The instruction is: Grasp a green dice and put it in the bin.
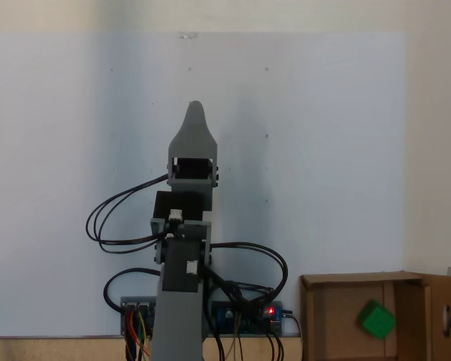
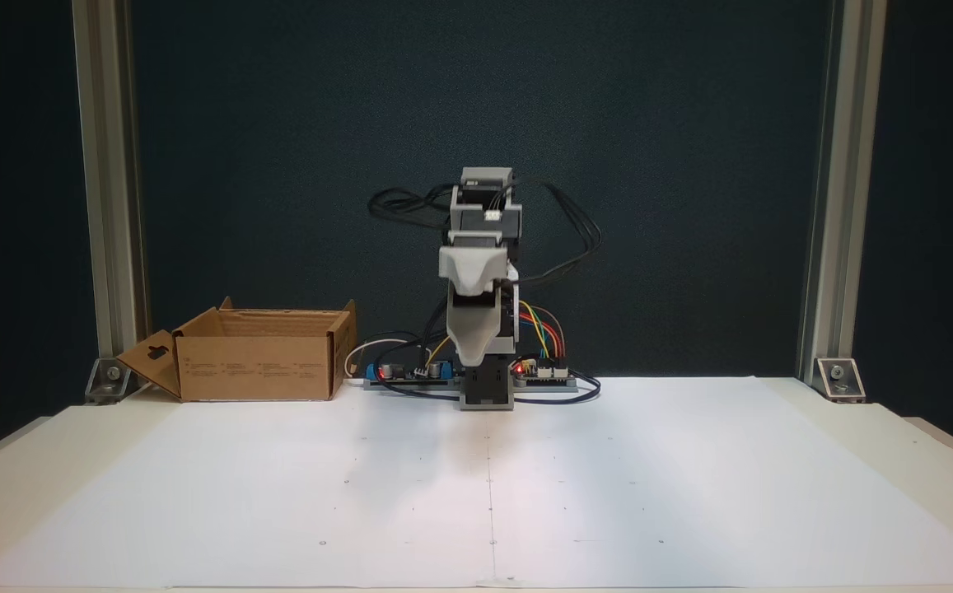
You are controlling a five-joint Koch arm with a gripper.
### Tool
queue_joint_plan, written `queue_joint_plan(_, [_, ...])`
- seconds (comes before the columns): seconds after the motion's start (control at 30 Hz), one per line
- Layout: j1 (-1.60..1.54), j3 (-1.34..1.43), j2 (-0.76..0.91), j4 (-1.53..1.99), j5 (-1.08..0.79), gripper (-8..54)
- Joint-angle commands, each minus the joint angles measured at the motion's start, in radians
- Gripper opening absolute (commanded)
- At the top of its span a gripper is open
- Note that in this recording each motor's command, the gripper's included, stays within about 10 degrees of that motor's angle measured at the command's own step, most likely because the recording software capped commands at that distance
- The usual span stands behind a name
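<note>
- The near part of the table (image 2: 476, 511) was covered by white paper and carried no task item; the sheet ran to the near edge and showed a faint centre seam and small dots.
- The arm (image 2: 483, 280) stood folded over its base at the middle of the table's far edge, with the gripper (image 1: 195, 113) drawn in and pointing out over the paper.
- The jaws showed one above the other in the fixed view facing the arm, partly open; nothing was seen held between them.
- The bin (image 2: 258, 362) sat at the far left corner of the table in the fixed view facing the arm, flaps raised, just beside the control boards (image 2: 542, 372).
- The green dice (image 1: 377, 320) lay inside the bin, tilted on an edge, apparently resting against the inner wall.
- Judgement: the deposit was complete. The step in hand was parking the arm. To do it well, the arm should be kept folded, clear of the bin flaps and of the looping cables (image 2: 575, 231), and lowered slowly.
- Behind the table stood a dark panel (image 2: 476, 99) framed by two aluminium posts (image 2: 824, 189) bracketed at the far corners.
- Lighting was even; the paper gave a weak reflection.
</note>
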Motion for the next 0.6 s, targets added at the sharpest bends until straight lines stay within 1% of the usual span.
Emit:
queue_joint_plan(0.0, [-0.009, -0.005, 0.066, -0.168, 0.0, 44.9])
queue_joint_plan(0.23, [-0.006, 0.035, 0.121, -0.377, -0.008, 44.6])
queue_joint_plan(0.57, [-0.006, 0.101, 0.124, -0.624, -0.003, 45.0])
